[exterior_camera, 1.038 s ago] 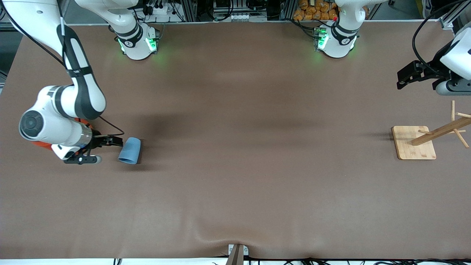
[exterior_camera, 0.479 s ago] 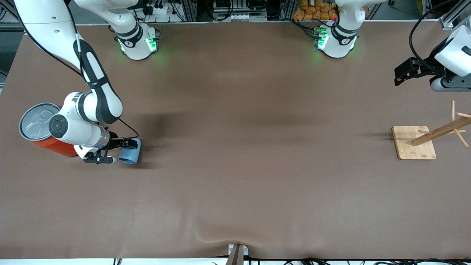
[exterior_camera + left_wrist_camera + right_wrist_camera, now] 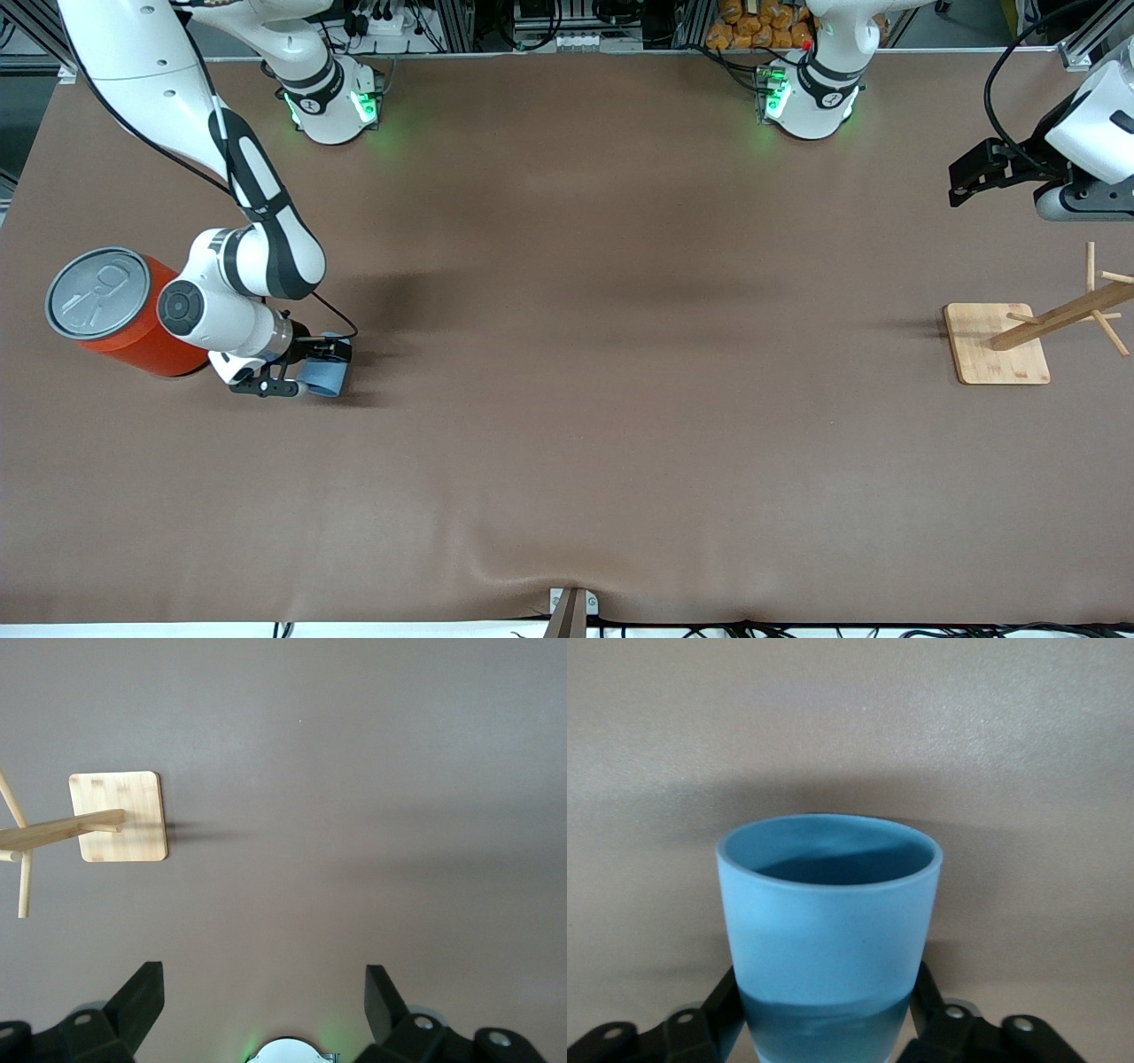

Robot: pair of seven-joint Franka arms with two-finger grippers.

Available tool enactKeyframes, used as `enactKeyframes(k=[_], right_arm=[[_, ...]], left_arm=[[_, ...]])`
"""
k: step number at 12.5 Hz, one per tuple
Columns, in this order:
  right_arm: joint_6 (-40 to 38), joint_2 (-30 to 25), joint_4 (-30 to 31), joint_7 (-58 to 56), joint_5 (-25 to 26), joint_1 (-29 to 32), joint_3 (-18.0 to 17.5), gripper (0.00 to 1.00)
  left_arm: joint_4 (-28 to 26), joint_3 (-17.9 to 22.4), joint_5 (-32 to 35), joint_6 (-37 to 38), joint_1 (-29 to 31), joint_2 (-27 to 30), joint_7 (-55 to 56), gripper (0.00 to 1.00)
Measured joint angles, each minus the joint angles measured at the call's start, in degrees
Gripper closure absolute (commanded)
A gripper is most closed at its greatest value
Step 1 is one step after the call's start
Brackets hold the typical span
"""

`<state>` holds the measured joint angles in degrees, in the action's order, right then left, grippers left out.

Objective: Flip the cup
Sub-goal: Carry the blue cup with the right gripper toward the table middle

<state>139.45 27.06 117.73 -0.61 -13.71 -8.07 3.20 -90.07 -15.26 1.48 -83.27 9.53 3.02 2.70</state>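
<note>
Brown table [image 3: 567,354] | right gripper [image 3: 306,368] straddled cup [image 3: 828,921] near right-arm edge, clamp unconfirmed; centre grip before rotating | left gripper [image 3: 266,1001] apart, waiting.

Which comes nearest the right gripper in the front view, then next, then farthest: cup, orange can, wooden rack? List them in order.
1. The cup, between the jaws of the right gripper.
2. The orange can, beside the cup, at the right arm's end of the table.
3. The wooden rack, at the left arm's end, under the waiting left gripper.
</note>
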Motion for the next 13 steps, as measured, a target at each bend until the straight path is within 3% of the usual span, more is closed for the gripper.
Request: enactKeyframes(k=[2, 5, 7, 11, 13], right_arm=[[-0.8, -0.1, -0.8, -0.1, 0.0, -0.3, -0.3, 1.0], [-14.0, -0.8, -8.3, 0.0, 0.0, -1.5, -0.9, 1.0], [-20.6, -1.6, -14.4, 0.0, -0.1, -1.8, -3.5, 1.0], [-21.3, -1.1, -20.0, 0.0, -0.1, -3.4, -11.4, 1.0], [-21.2, 0.2, -23.5, -0.6, 0.5, -5.8, -13.0, 1.0]], left_arm=[[0.0, 0.0, 0.0, -0.2, 0.0, 0.0, 0.0, 0.0], [0.0, 0.3, 0.0, -0.6, 0.1, 0.2, 0.0, 0.0], [0.0, 0.6, 0.0, -0.7, 0.2, 0.7, 0.0, 0.0], [0.0, 0.8, 0.0, -1.2, 1.0, 1.0, 0.0, 0.0], [0.0, 0.9, 0.0, -1.7, 1.6, 1.0, -0.3, 0.0]])
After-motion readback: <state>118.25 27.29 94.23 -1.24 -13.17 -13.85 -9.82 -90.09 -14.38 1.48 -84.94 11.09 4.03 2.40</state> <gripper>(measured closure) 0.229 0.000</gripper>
